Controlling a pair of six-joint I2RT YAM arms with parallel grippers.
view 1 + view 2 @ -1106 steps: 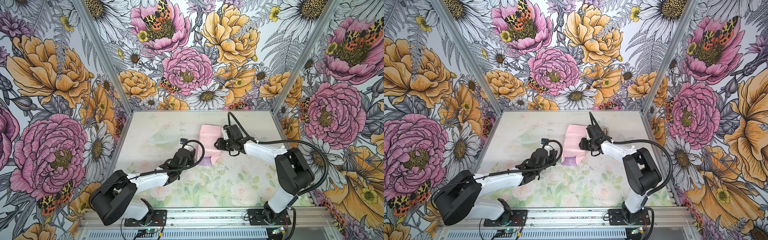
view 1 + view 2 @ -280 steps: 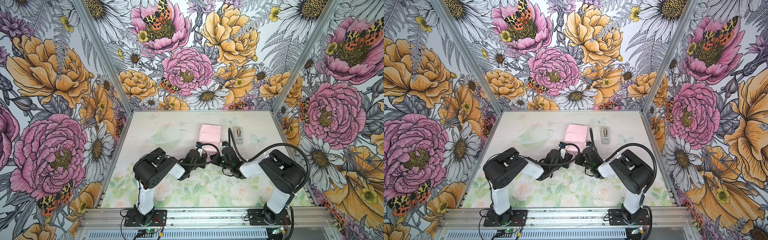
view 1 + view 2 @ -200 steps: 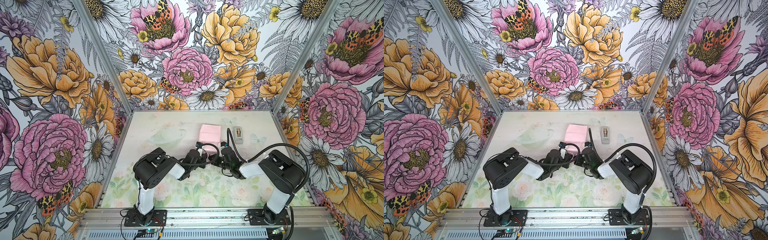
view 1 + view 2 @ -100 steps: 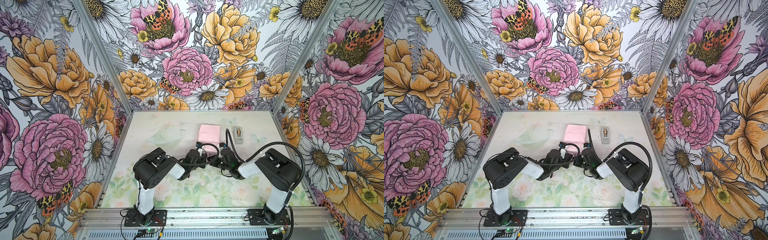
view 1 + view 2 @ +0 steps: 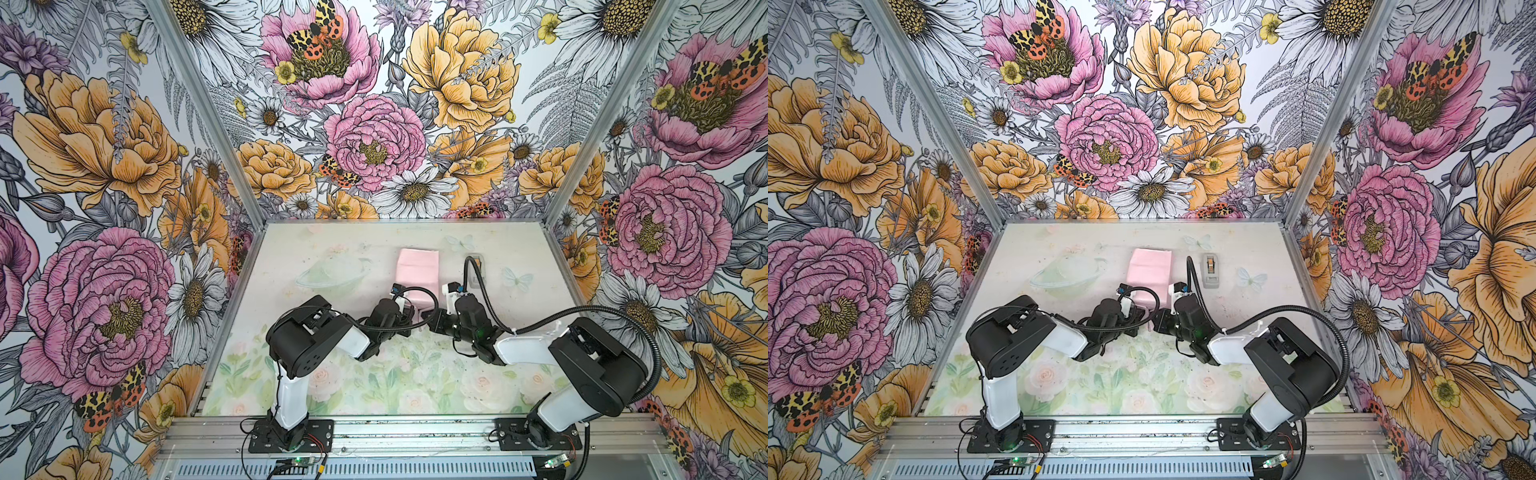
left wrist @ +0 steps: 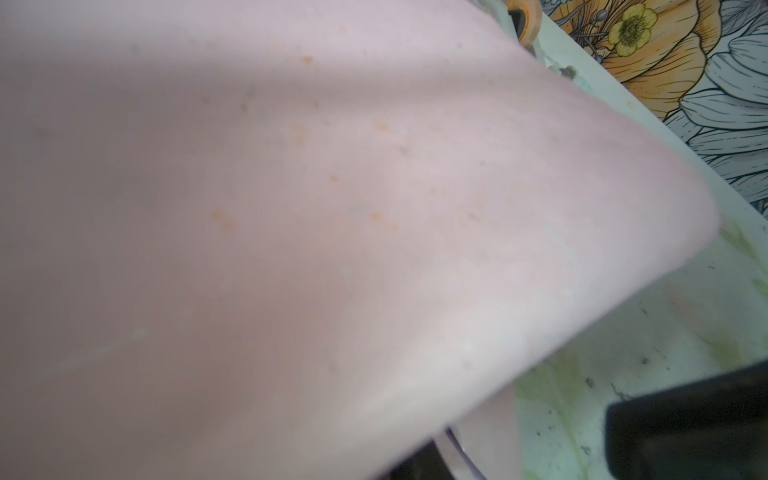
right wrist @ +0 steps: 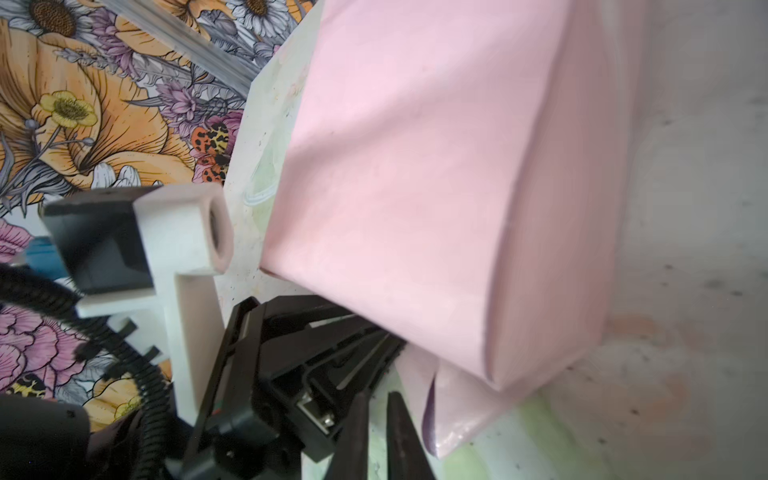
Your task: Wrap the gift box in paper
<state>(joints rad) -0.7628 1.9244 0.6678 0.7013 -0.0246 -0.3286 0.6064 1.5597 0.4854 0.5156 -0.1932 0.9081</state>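
Standing at the rail, I see the thin pale pink wrapping paper [image 5: 417, 272] [image 5: 1150, 270] folded into an oblong parcel on the pale flower-printed tabletop [image 5: 374, 374], toward twelve o'clock of the table's middle. The gift box itself is hidden from me; only paper shows where it should be. From the right wrist view the paper [image 7: 415, 166] is creased round squared corners, and a loose flap trails from the parcel's six o'clock end onto the table, showing a sliver of its lilac face.

Both arms meet at that six o'clock end. The left gripper [image 5: 411, 315] comes in from about seven o'clock. In the right wrist view its black fingers [image 7: 332, 332] run close to one another and their tips vanish under the parcel's edge, so I cannot tell whether they pinch paper. The left wrist view is nearly filled by blurred pink sheet [image 6: 332, 208].

The right gripper [image 5: 432, 322] [image 7: 376, 432] sits at about five o'clock of the parcel, its two dark tapered fingers drawn together with only a slit between them and nothing visible in it; the loose flap lies just beside them.

A small grey tape dispenser [image 5: 1211, 270] stands at three o'clock of the parcel, near but apart from it.
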